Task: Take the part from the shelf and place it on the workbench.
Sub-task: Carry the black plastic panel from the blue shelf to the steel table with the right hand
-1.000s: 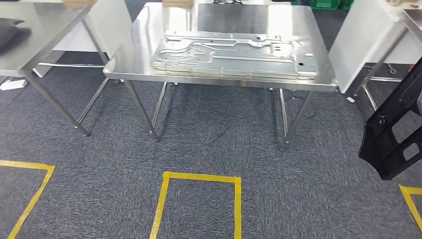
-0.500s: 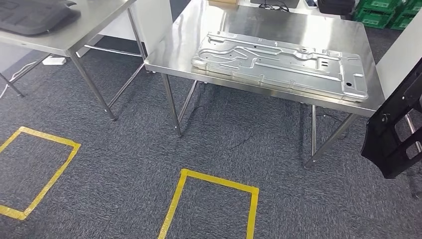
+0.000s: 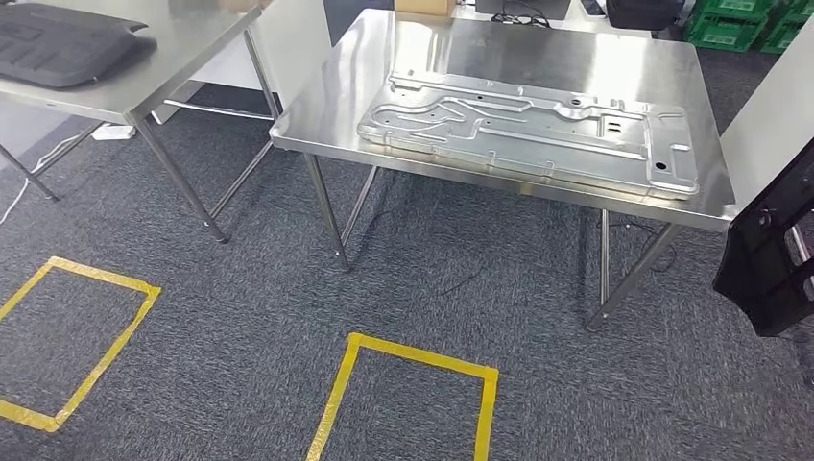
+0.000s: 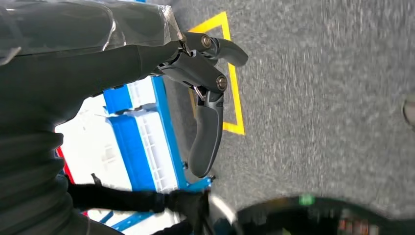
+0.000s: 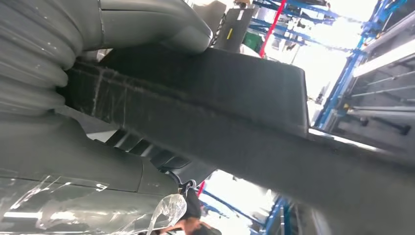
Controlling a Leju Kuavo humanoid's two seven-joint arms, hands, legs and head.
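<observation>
Part [image 3: 768,259] black, gripped in right hand [image 5: 73,122] low beside workbench [image 3: 384,96]; left hand [image 4: 205,98] empty, fingers apart; best carried level, set beside metal plate [image 3: 528,130].

The part [image 3: 768,259] is a black plastic piece with a frame-like shape and open cut-outs. In the head view it hangs at the right edge, held up in the air, standing nearly upright, beside the right corner of the table [image 3: 499,53] and not touching it. In the right wrist view the part [image 5: 220,93] shows as a broad dark bar with a matt, slightly rough surface, and the right hand [image 5: 98,44] holds it, the grey thumb lying over its edge.

The table is of shiny steel, on thin legs.
</observation>
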